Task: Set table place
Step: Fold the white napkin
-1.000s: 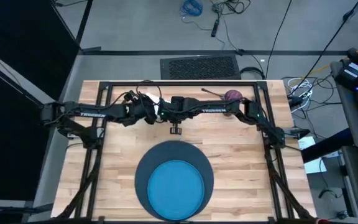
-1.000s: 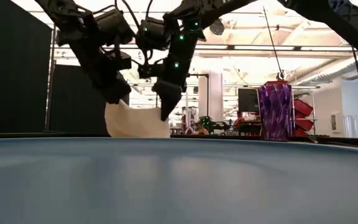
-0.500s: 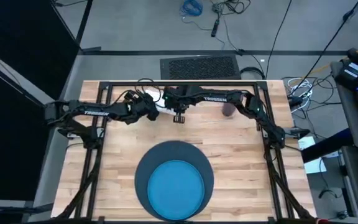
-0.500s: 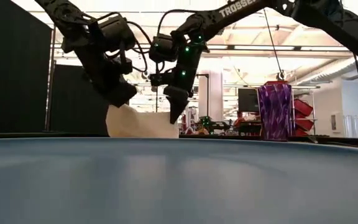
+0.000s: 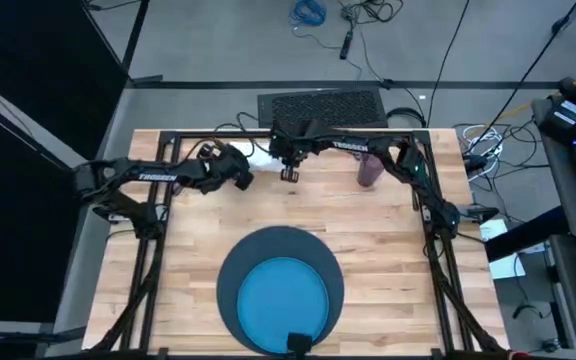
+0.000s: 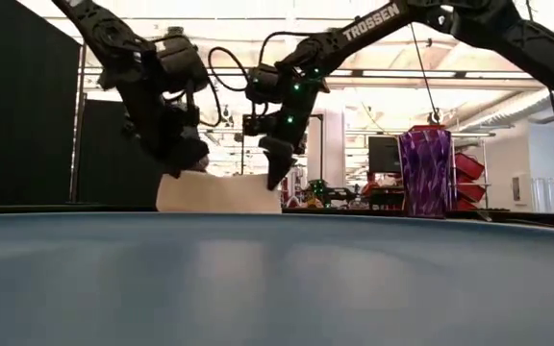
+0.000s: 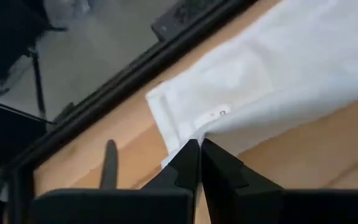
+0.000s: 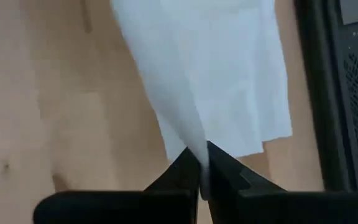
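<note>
Gripping now: both claws pinch the white napkin [image 5: 260, 156] at the far edge of the table [image 5: 388, 240], one at each end.
Left claw [image 7: 199, 152]: closed on a corner of the napkin; in the left wrist view the dark fingers [image 7: 225, 171] meet on the cloth where it folds, with the black table frame [image 7: 104, 93] just beyond.
Right claw [image 8: 202, 163]: closed on an edge of the napkin; in the right wrist view the cloth rises from between the fingers and spreads over the pale planks.
Napkin in the low view: a pale strip [image 6: 217, 193] stretched between the two claws, the left claw [image 6: 187, 163] at one end, the right claw [image 6: 273, 165] at the other.
Mat [image 5: 230, 272]: large, dark navy, round, at the near middle of the table, well apart from the napkin.
Plate [image 5: 283, 300]: bright blue, lying on the mat, inside its rim.
Cup [image 5: 370, 168]: small, purple, standing upright near the far right part of the table, under the right arm [image 5: 353, 148]; the low view shows it upright [image 6: 424, 173].
</note>
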Motion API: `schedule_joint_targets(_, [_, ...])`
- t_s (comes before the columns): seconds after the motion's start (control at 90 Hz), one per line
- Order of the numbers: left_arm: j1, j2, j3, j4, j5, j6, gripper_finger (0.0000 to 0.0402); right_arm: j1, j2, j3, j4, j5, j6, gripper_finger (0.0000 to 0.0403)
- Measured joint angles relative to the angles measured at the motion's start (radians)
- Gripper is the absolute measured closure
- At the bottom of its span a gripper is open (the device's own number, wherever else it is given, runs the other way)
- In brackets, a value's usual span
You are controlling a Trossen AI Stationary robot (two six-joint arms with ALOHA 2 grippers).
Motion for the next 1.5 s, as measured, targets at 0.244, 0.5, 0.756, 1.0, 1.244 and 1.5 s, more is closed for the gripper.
schedule_joint_targets(0.244, [0.01, 0.086, 0.0, 0.078, 0.033, 0.005, 0.0402, -0.046, 0.0, 0.0, 0.038, -0.04, 0.002, 0.0403])
schedule_joint_targets(0.5, [0.01, 0.096, 0.0, 0.095, 0.039, 0.004, 0.0402, -0.091, 0.0, 0.0, 0.049, -0.109, 0.024, 0.0403])
schedule_joint_targets(0.756, [0.01, 0.096, 0.0, 0.096, 0.049, 0.002, 0.0402, -0.098, 0.0, 0.0, 0.086, -0.138, 0.053, 0.0403])
schedule_joint_targets(1.0, [0.014, 0.096, 0.0, 0.093, 0.078, -0.031, 0.0402, -0.099, 0.0, 0.0, 0.114, -0.138, 0.059, 0.0403])
schedule_joint_targets(1.244, [0.033, 0.096, 0.0, 0.093, 0.094, -0.077, 0.0402, -0.102, 0.0, 0.0, 0.137, -0.082, 0.103, 0.0402])
schedule_joint_targets(1.5, [0.051, 0.096, 0.0, 0.093, 0.125, -0.077, 0.0402, -0.079, 0.0, 0.0, 0.129, 0.027, 0.027, 0.0346])
